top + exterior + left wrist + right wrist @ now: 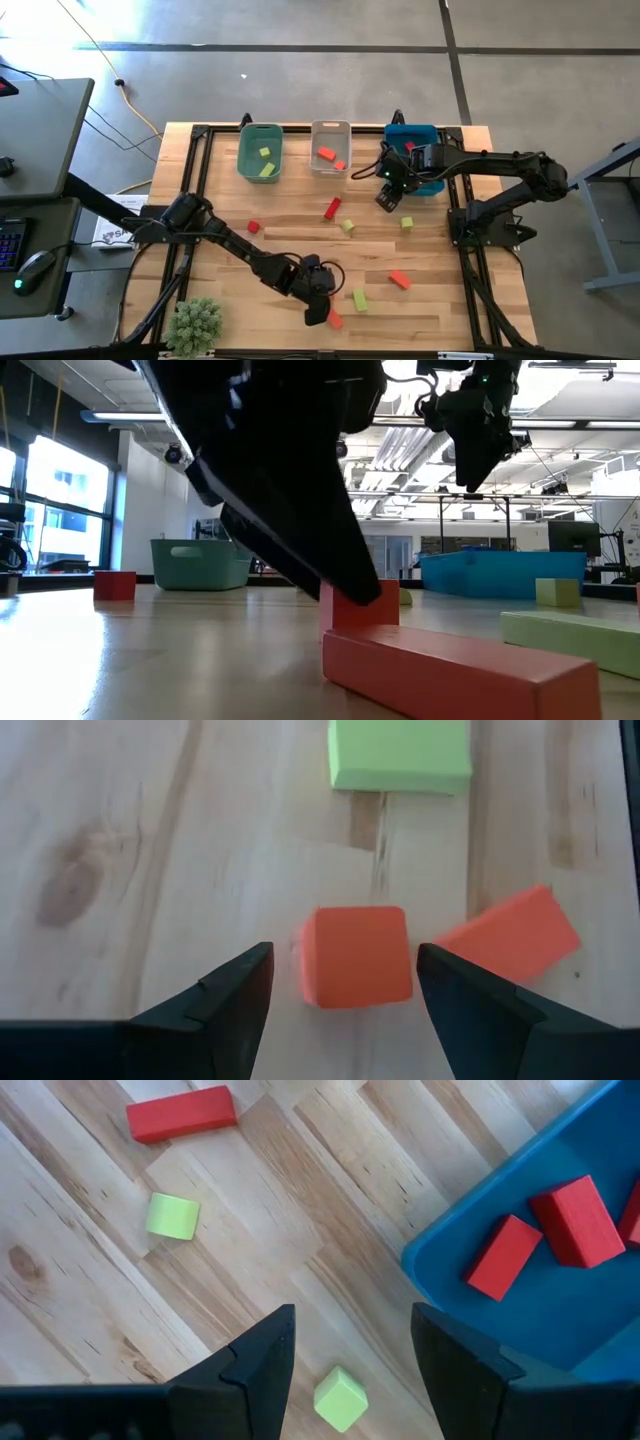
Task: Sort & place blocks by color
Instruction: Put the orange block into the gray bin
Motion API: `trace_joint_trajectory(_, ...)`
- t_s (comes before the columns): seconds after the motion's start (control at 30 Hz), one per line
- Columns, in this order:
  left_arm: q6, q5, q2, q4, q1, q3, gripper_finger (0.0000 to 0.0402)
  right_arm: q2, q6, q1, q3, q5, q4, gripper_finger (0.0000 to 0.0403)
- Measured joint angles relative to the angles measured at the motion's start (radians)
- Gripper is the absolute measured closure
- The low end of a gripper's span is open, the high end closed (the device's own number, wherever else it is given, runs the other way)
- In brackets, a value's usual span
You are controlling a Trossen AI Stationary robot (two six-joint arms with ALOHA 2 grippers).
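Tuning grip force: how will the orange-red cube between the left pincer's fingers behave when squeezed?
The small orange-red cube looks rigid, so it likely won't deform. Flat faces suggest no rolling. Its smooth surface might slip or twist if the open left pincer closes off-centre.

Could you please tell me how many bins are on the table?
3, in a row along the far edge: green bin left, white bin middle, blue bin right. None seems hidden.

Two black jointed arms, each end effector [345,985] with dark wedge-shaped fingers.

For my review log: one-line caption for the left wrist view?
Open left end effector straddles a small orange-red cube on the wooden table.
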Motion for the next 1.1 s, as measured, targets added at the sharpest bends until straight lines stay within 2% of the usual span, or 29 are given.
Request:
trace_joint_trajectory(0.17,0.002,-0.064,0.0,0.002,0.005,0.0,0.0166,0.0,0.0,0.0,0.0,0.003,0.005,0.0214)
trace_joint_trajectory(0.3,0.005,-0.026,0.013,0.002,0.013,0.002,0.0179,0.0,0.0,0.0,0.0,0.003,0.008,0.0214)
trace_joint_trajectory(0.67,0.004,-0.024,0.038,0.024,0.015,0.002,0.0294,0.0,0.0,0.0,0.0,0.003,0.01,0.0214)
trace_joint_trajectory(0.9,0.0,0.026,0.029,0.049,0.044,0.0,0.0295,0.0,0.0,0.0,0.0,-0.002,0.011,0.0214)
trace_joint_trajectory(1.1,0.02,0.006,-0.029,0.015,0.101,0.0,0.0295,0.0,0.0,0.0,0.0,-0.011,0.011,0.0214)
